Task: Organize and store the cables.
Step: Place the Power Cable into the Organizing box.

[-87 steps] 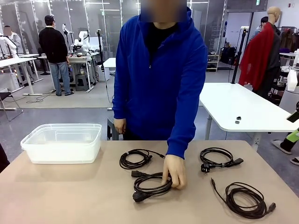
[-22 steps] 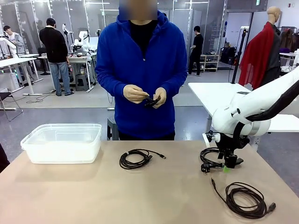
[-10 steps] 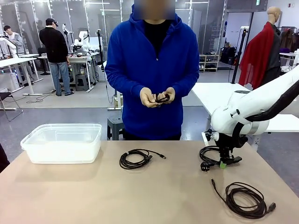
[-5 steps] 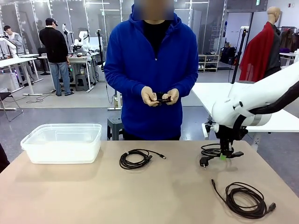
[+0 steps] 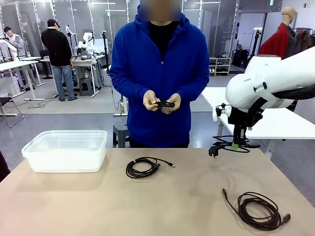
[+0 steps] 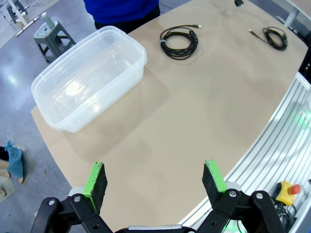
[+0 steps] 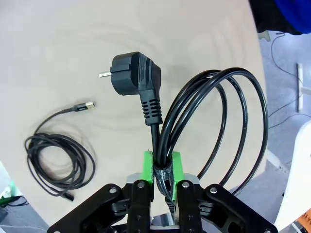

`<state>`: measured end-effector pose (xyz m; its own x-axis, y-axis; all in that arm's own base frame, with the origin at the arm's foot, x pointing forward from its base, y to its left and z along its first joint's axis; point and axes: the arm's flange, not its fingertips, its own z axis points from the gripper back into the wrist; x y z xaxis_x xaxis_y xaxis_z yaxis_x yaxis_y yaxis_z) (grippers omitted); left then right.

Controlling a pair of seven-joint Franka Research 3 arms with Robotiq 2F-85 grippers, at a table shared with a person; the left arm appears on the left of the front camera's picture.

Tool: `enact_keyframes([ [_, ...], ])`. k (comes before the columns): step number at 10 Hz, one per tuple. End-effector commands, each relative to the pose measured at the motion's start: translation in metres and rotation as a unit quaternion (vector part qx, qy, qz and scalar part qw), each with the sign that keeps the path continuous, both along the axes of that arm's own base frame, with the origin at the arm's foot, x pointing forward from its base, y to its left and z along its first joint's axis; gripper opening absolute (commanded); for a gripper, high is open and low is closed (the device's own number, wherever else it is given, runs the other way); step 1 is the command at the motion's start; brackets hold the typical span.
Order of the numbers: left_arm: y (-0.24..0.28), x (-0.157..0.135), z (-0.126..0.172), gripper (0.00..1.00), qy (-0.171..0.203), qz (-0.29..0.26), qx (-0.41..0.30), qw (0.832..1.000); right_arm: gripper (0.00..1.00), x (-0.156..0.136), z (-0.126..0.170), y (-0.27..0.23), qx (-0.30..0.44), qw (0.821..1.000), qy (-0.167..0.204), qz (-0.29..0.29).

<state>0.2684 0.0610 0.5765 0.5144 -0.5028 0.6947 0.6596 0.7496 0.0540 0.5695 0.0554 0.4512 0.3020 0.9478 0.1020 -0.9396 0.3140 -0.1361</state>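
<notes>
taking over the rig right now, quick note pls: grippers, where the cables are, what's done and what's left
Right gripper: shut on the power cable, its coil hanging in the air over the table's far right.
Left gripper: open, holding nothing, above the table.
Person's hands: holding a small cable at chest height.
On the table: middle coil and near-right coil.
Done: one cable gripped.
Left: no cable is in the clear bin yet; all four probably go there.
</notes>
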Motion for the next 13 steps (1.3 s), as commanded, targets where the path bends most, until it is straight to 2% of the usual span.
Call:
enact_keyframes([
  [1,0.001,0.0,0.0,1.0,-0.001,-0.001,0.0,1.0,0.0,-0.013,0.01,0.013,-0.002,1.0,-0.01,-0.019],
  [5,0.001,0.0,0.0,1.0,-0.001,-0.001,0.0,1.0,0.0,-0.032,0.021,0.04,0.004,1.0,-0.027,-0.004],
  [8,0.001,0.0,0.0,1.0,-0.001,-0.001,0.0,1.0,0.0,-0.05,0.028,0.085,0.004,1.0,-0.021,0.018],
  [11,0.001,0.0,0.0,1.0,-0.001,-0.001,0.0,1.0,0.0,-0.063,0.016,0.131,0.0,0.999,-0.019,0.036],
  [13,0.001,0.0,0.0,1.0,-0.001,-0.001,0.0,1.0,0.0,-0.082,0.0,0.169,-0.015,0.999,-0.027,0.034],
])
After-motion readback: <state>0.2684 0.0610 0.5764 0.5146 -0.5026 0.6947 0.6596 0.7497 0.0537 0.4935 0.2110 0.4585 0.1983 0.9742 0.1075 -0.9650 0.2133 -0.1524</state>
